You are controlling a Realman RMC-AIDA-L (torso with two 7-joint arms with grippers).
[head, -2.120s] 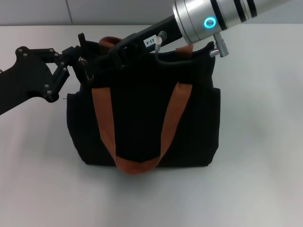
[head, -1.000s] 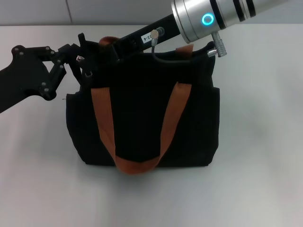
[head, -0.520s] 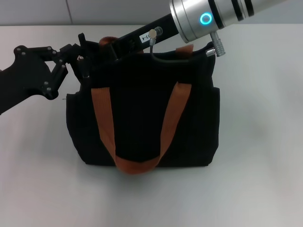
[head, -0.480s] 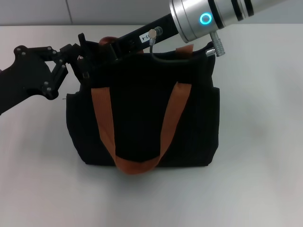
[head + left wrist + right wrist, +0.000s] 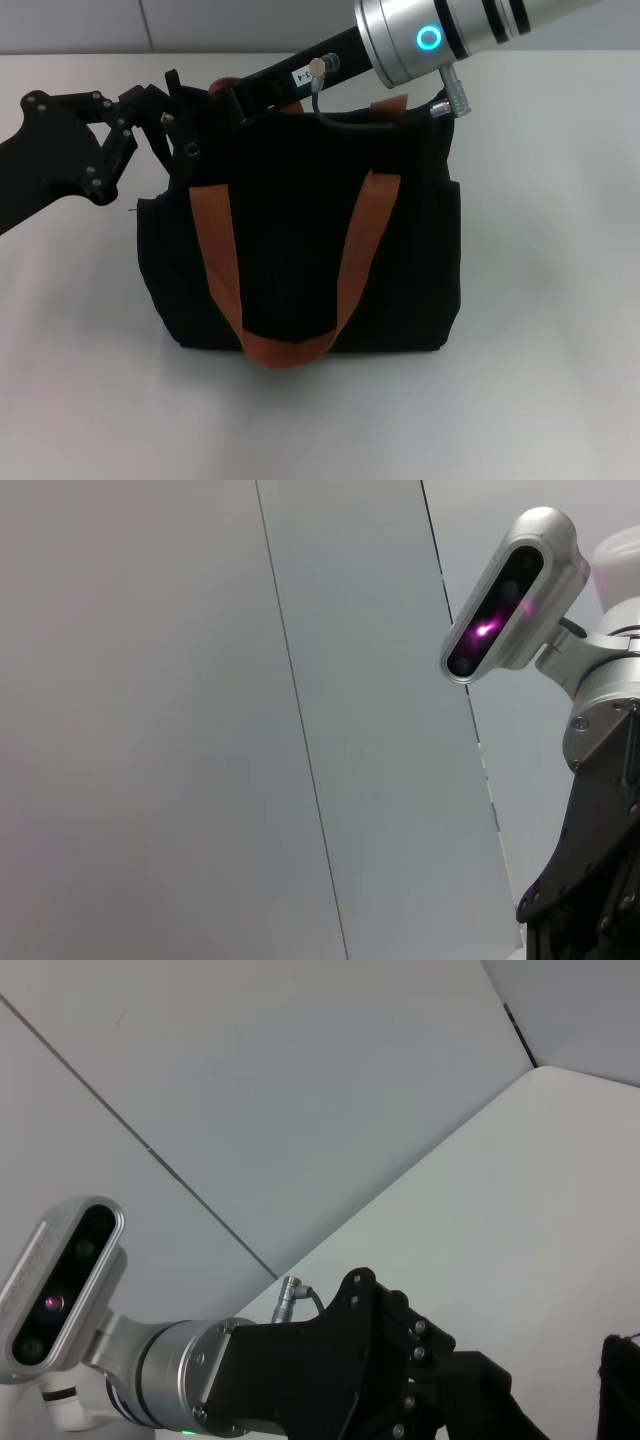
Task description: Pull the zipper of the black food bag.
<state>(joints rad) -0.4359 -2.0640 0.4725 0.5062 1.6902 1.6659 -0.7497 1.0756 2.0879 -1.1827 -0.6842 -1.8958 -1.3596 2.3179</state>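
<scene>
On the white desk [image 5: 540, 330] your black food bag [image 5: 300, 250] stands upright; left end effector [image 5: 172, 125] at its top left corner, grip state unclear; right end effector [image 5: 228, 100] beside it, likewise unclear; zipper not discernible.

A black food bag [image 5: 300, 250] with orange-brown straps [image 5: 215, 250] stands on a white table [image 5: 540, 330]. The left gripper [image 5: 172, 125] sits at its far-left top corner; the right gripper [image 5: 235, 98] reaches across the far top edge.
</scene>
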